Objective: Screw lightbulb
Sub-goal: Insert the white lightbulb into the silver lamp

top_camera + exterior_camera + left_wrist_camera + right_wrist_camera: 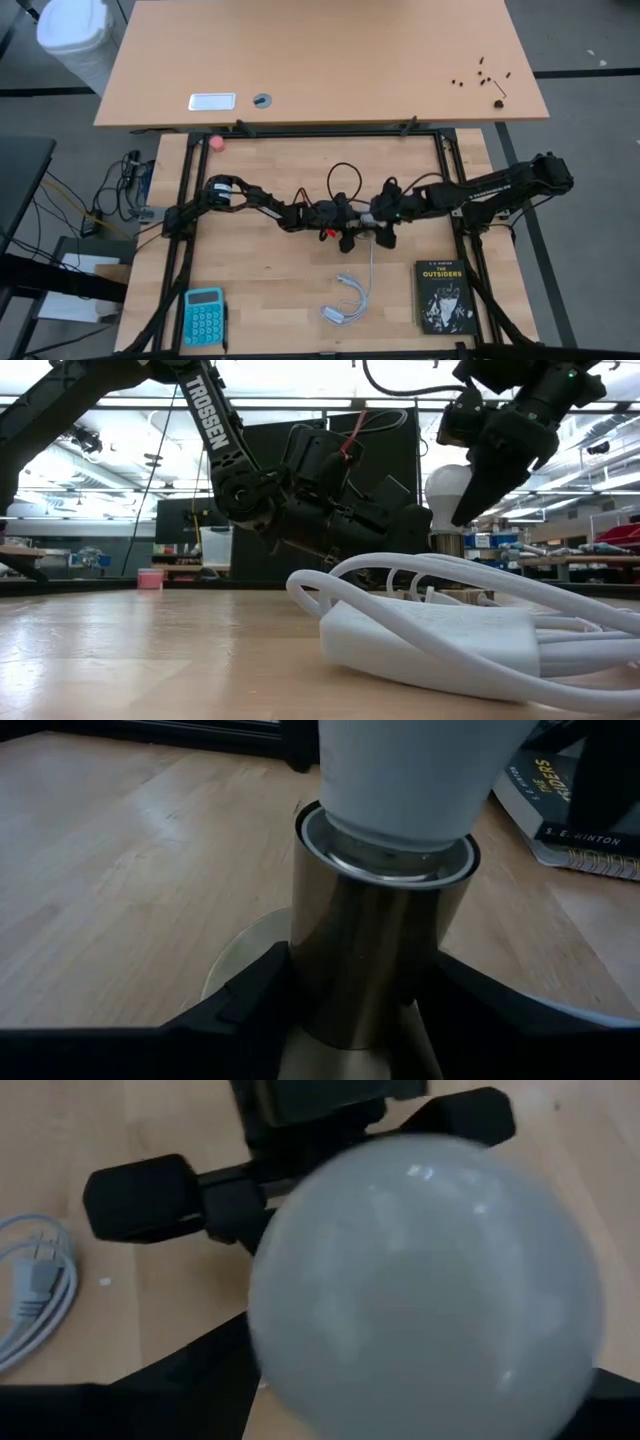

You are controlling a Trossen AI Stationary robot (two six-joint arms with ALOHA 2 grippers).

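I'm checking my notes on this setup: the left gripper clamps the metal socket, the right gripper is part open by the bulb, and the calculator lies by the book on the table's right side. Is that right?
One detail is wrong. In the high view the calculator lies at the table's left side, far from the book on the right. The rest stands: the left gripper clamps the metal socket, and the right gripper is part open by the bulb.

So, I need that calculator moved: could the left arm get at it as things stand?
Probably not yet: the left gripper is clamped on the metal socket under the lightbulb. The calculator lies unobstructed on the table.
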